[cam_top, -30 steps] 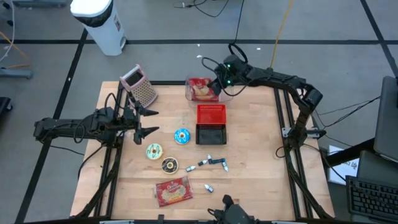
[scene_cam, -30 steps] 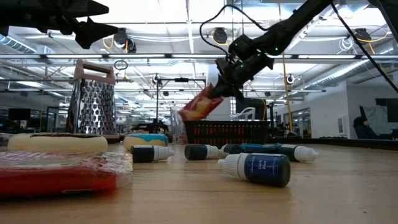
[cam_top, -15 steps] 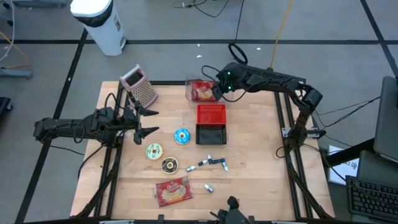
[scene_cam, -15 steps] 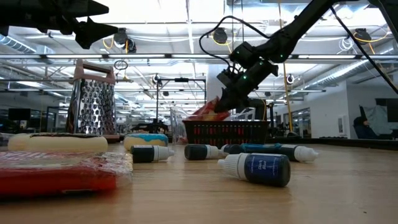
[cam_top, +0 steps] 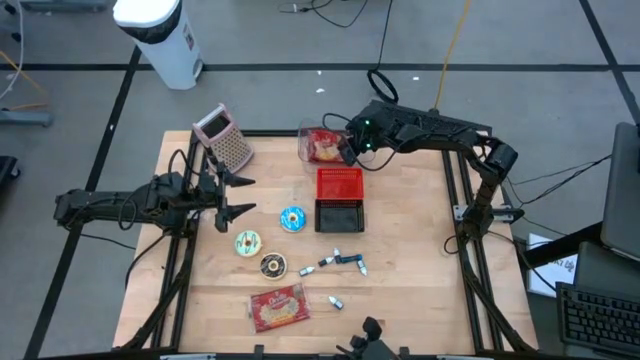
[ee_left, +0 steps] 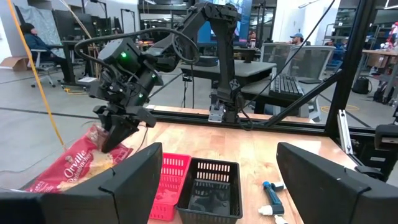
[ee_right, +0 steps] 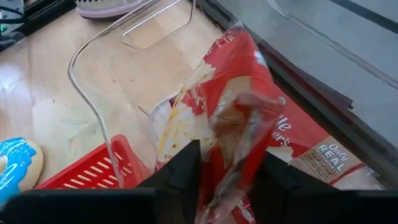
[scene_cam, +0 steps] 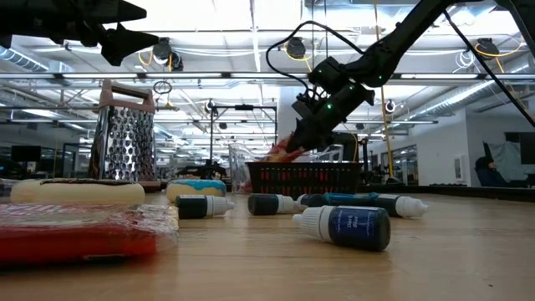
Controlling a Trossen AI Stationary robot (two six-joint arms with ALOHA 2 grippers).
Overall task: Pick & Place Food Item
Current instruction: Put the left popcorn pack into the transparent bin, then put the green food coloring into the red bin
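The left gripper (cam_top: 232, 196) hangs over the table's left side, well apart from the work, its jaws spread wide and empty; it looks parked there so that it stays out of the other arm's way. Just beyond it stands a metal grater (cam_top: 226, 137), upright near the far left corner. Toward the middle lie three round pastries: a blue one (cam_top: 291, 218), a pale green one (cam_top: 247, 243) and a dark one (cam_top: 272, 265). Nearer the front edge sit a wrapped red packet (cam_top: 277, 307) and a few small dropper bottles (cam_top: 343, 262), none of them touched. Right of the blue pastry a red basket (cam_top: 339, 183) and a black basket (cam_top: 339, 215) sit side by side, touching. Behind the red basket is a clear bin (cam_top: 306, 148), and in it lies the popcorn bag (cam_top: 324, 146), the food item of the task, resting with its printed face up. The right gripper (cam_top: 351, 146) is at the bin's right edge, low over the bag. In the right wrist view its fingers (ee_right: 181, 169) flank a crumpled fold of the bag, loosely parted, not clamped hard. My reading is that the bag is being let go into the bin, so the placing seems nearly finished
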